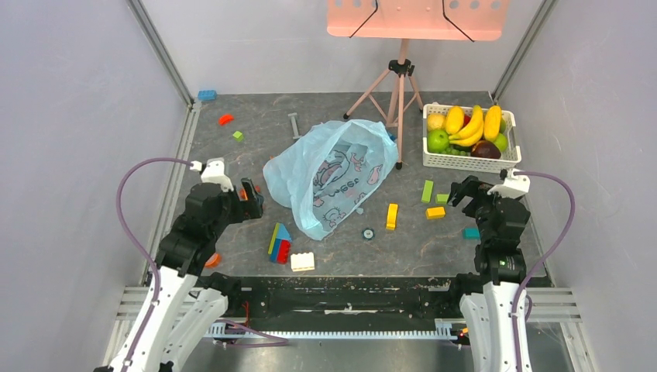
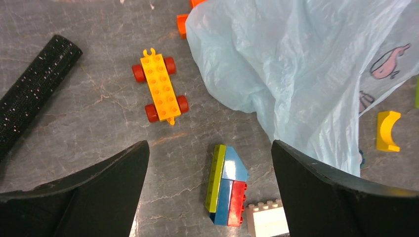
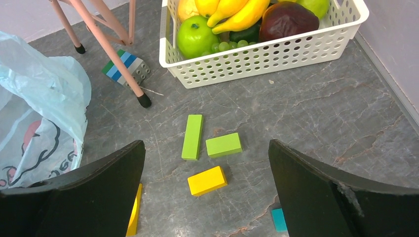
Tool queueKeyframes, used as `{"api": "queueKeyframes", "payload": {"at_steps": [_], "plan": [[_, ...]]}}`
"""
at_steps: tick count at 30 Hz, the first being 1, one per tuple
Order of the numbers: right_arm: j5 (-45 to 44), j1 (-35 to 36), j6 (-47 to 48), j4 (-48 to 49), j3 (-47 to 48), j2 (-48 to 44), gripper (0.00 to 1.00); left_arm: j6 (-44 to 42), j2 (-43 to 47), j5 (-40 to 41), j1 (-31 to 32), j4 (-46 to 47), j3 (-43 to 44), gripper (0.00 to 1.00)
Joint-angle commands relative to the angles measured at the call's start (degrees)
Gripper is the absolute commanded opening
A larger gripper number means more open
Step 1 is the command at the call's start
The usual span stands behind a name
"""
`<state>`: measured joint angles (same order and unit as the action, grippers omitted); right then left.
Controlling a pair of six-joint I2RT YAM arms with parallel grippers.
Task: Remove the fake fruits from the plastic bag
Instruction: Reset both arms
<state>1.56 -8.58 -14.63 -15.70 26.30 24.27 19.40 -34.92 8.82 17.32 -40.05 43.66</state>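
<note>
- Blue plastic bag [image 1: 329, 178] lies crumpled mid-table; the fake fruits [image 1: 469, 128] sit in the white basket [image 1: 465, 162], well apart from it.
- Left claw [image 1: 252, 198] and right claw [image 1: 465, 190]: both spread wide, empty.
- Judged: emptying looks near done; next, lift the bag and check.
- Bag interior cannot be made out.
</note>
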Motion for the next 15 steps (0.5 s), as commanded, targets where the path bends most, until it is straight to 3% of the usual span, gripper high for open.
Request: {"api": "queueKeyframes", "payload": {"at_steps": [1, 5, 15], "plan": [[-1.2, 0.1, 1.8, 0.2, -0.5, -0.1, 0.98, -2.5, 4.4, 1.9, -0.1, 3.3, 0.2, 1.00], [-0.9, 0.1, 1.8, -0.1, -0.9, 0.3, 0.98, -2.8, 6.6, 2.6, 0.0, 3.7, -0.7, 1.00], [-1.2, 0.1, 2.0, -0.7, -1.2, 0.4, 0.98, -2.3, 0.9, 2.7, 0.0, 2.3, 0.6, 1.00]]}}
